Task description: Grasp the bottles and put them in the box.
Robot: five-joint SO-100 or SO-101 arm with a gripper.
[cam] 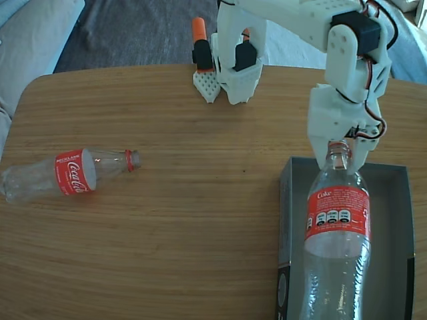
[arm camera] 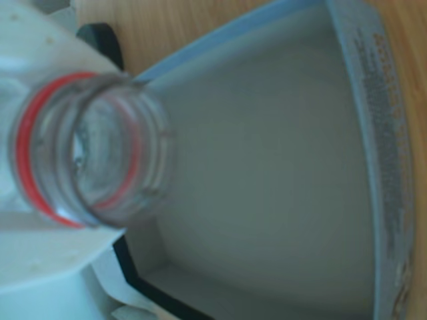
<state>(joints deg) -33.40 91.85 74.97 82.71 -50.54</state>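
Judging from how things lie, the task seems about half done. One bottle (cam: 337, 233) is over the box (cam: 393, 233) in the fixed view, its neck up at the gripper (cam: 339, 148) and its body reaching down toward the lower edge of the picture. Whether it already rests on the box floor or hangs a little above it cannot be told. The other bottle (cam: 63, 175) lies on its side on the table (cam: 187, 233), well apart from the box, near the left edge, with its open mouth pointing to the right. It is not yet picked up, so this one is left to do.

In the fixed view the neck of the first bottle goes up between the white parts of the arm, and the fingers appear to be closed around it just under the red ring. In the wrist view the open mouth (arm camera: 90, 150) of the bottle fills the left side, very near the camera, with a white finger (arm camera: 40, 267) touching it below. The grey inside of the box (arm camera: 267, 187) is behind it, empty as far as it shows.
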